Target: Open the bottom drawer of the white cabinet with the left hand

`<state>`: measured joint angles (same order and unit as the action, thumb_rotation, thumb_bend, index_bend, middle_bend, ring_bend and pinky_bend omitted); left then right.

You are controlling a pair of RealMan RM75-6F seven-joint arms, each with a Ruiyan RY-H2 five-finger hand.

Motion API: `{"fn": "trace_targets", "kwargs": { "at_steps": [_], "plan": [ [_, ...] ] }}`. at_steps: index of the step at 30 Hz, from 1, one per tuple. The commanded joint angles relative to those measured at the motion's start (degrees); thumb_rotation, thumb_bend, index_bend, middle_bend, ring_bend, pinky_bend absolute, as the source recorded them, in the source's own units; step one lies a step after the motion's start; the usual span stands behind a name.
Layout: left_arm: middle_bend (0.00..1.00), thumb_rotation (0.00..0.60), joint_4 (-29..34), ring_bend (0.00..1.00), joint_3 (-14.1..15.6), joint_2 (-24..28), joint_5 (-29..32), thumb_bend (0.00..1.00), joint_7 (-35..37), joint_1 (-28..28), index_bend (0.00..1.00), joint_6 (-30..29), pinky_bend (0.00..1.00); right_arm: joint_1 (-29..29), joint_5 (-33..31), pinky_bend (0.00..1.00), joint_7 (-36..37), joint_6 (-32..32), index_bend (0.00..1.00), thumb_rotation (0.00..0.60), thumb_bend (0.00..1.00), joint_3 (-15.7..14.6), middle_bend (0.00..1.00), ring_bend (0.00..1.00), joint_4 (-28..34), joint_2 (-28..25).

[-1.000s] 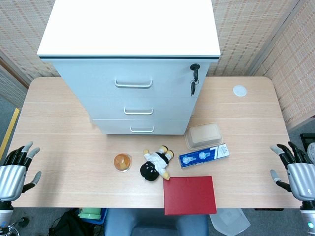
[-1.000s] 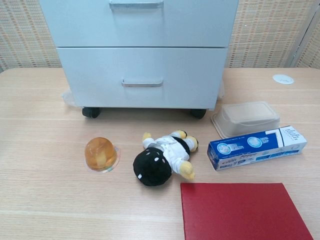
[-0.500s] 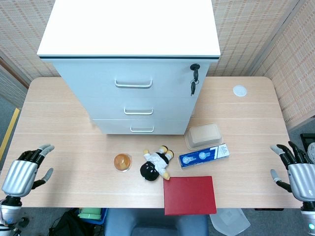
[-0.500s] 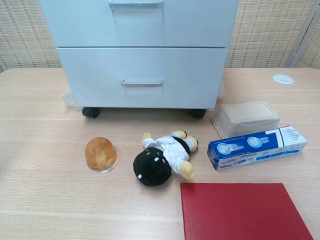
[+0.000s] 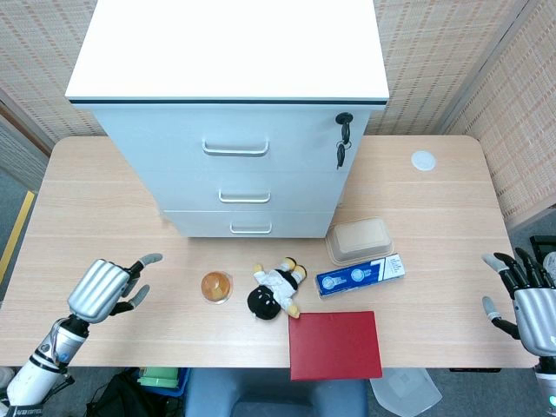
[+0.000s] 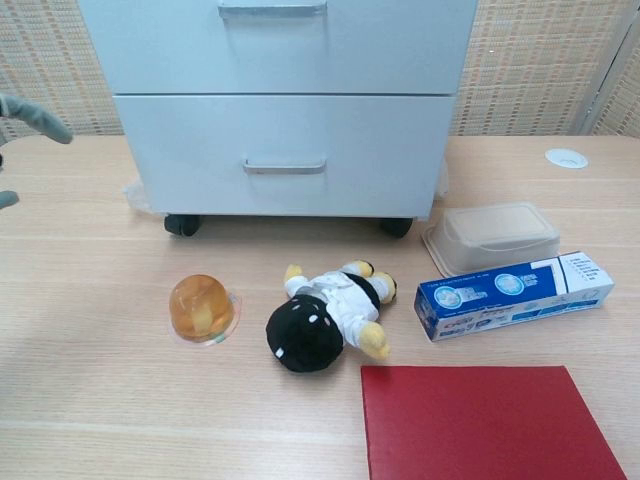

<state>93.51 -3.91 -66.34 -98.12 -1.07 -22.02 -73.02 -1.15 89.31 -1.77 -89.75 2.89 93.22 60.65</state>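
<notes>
The white cabinet (image 5: 230, 104) stands at the back of the table with three closed drawers. Its bottom drawer (image 5: 248, 224) has a small metal handle (image 5: 250, 228), also seen in the chest view as the handle (image 6: 285, 166) on the bottom drawer (image 6: 280, 155). My left hand (image 5: 106, 287) hovers over the table's left front part, well left of the cabinet, fingers apart and empty; only its fingertips (image 6: 35, 113) show at the chest view's left edge. My right hand (image 5: 528, 304) stays at the table's right edge, open and empty.
In front of the cabinet lie an orange jelly cup (image 5: 216, 286), a plush doll (image 5: 276, 287), a blue-white box (image 5: 360, 274), a beige lidded container (image 5: 359, 240) and a red book (image 5: 334, 344). Keys (image 5: 342, 139) hang from the cabinet lock. A white disc (image 5: 423, 160) sits at the back right.
My left hand has moved from the table's left edge inward to the right and now enters the chest view. My right hand has stayed almost still.
</notes>
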Motion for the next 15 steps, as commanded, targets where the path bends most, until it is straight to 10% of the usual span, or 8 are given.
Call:
{"fn": "trace_targets", "kwargs": {
  "at_steps": [1,15],
  "plan": [
    [0.88,0.600,0.4,0.97,-1.4,-2.0,0.9,0.45,0.7,-3.6,0.22,4.0,1.00,0.0,-0.1,0.16,0.0,0.1,0.18,0.600,0.34,0.1,0.18,0.13,0.0,-0.1],
    [0.94,0.600,-1.4,1.00,-6.1,-9.7,9.1,0.52,-4.3,-13.5,0.22,14.5,1.00,-0.1,-0.8,0.16,-0.2,1.0,0.18,0.600,0.34,-0.1,0.18,0.13,0.0,-0.2]
  ]
}}
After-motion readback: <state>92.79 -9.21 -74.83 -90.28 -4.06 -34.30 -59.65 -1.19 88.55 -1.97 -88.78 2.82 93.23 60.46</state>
